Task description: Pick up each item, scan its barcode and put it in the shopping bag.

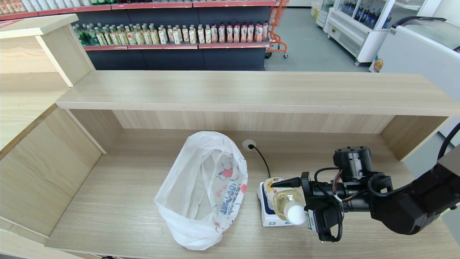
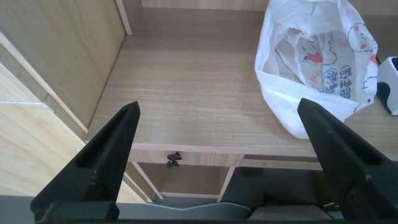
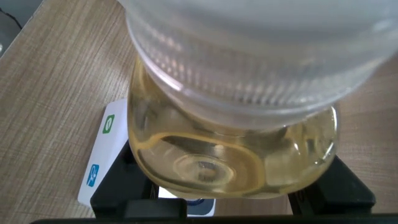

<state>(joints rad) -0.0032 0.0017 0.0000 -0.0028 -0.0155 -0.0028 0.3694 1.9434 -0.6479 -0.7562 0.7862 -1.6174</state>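
R gripper [image 1: 291,197] is clamped on a bottle [image 1: 285,205] of yellowish drink, one finger across the top of it, the other hidden behind it. Bottle is tipped on its side, white cap [image 1: 296,214] toward the counter's front edge, base toward the back, right over the scanner [image 1: 267,218]. Can't tell if the two touch. In the R wrist view the bottle [image 3: 230,143] sits close to the lens w/ the scanner's white edge [image 3: 102,158] under it. Scanner lies on the counter [image 1: 107,201] right of middle, roughly midway between back and front. Its black cable [image 1: 264,162] runs back to a round port [image 1: 248,144] in the counter. Shopping bag [image 1: 201,190] (white plastic, mouth open, upright) stands just beside the scanner on its left, about mid-counter. L gripper [image 2: 219,106] hangs above the counter's front edge toward the left corner, jaws wide apart, nothing between them. Bag [image 2: 311,93] is off to its side. Behind the counter's raised ledge [image 1: 251,90]: drink shelves [image 1: 172,34] and a chest freezer [image 1: 413,46].
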